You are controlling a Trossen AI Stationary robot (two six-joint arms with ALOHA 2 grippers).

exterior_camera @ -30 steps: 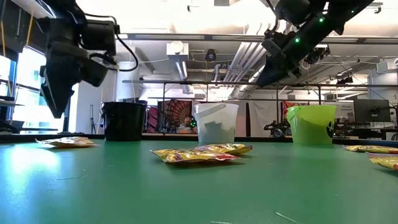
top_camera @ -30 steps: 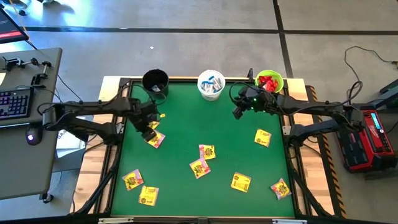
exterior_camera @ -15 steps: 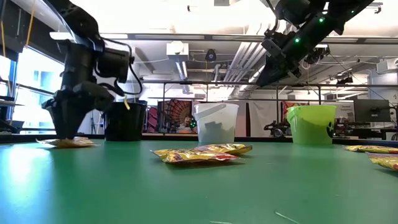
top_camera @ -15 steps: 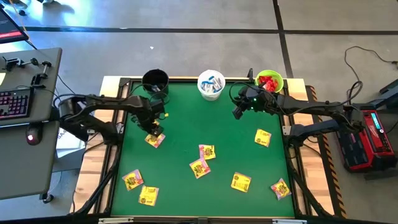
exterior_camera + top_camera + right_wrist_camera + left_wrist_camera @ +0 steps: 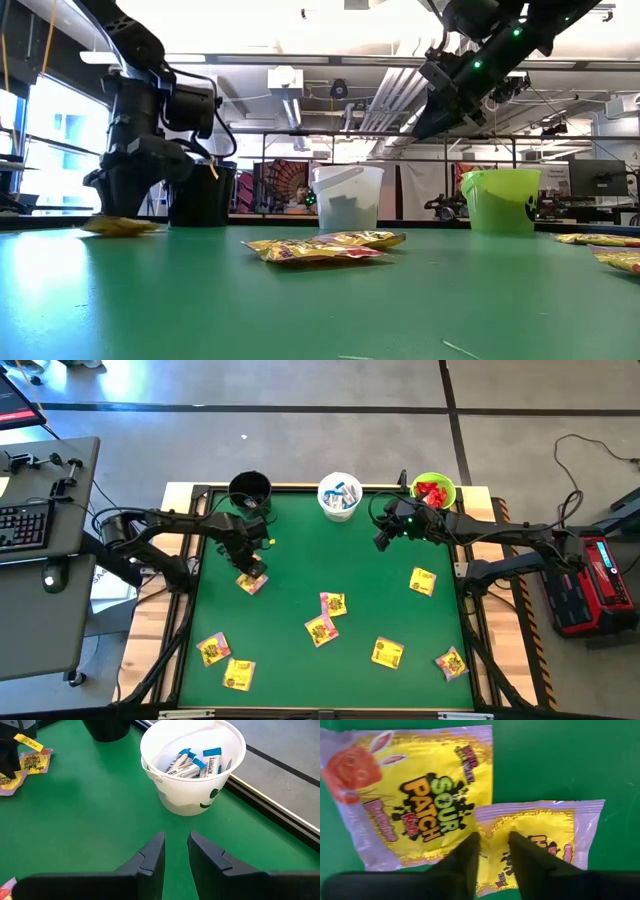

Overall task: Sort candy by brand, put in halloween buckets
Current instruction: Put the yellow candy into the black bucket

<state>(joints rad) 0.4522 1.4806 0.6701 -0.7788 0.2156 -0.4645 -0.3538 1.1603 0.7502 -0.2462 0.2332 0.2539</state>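
A: Buckets first, what's in them?

B: 3 along the far edge of the desk (image 5: 330, 560). Black bucket (image 5: 249, 490) on the left, can't see inside it. White bucket (image 5: 339, 496) in the middle w/ slim white-and-blue packets (image 5: 192, 762) in it. Green bucket (image 5: 434, 490) on the right, red packets (image 5: 430, 491) inside.

A: And the yellow ones?

B: All on the green top, none seen in a bucket. Two overlapping near the left side, just in front of the black bucket: a big yellow packet (image 5: 415, 800) and a second yellow packet (image 5: 540, 840) w/ its edge over the first. The rest are spread out: a pair mid-desk (image 5: 327, 617), two at the near left corner (image 5: 226, 662), three more toward the right side (image 5: 423, 581).

A: Left jaws vs. those two?

B: Left gripper (image 5: 492, 852) is down at the desk, tips on the second yellow packet right at its overlap w/ the big one. Fingers (image 5: 465, 862) are narrow, a slim gap btwn them w/ wrapper showing in it. Can't tell if it's actually pinched or just pressed.

A: Right side?

B: Right gripper (image 5: 176, 851) is up in the air near the far right, btwn white and green buckets, pointing at the white one. Jaws narrow, nothing btwn them.
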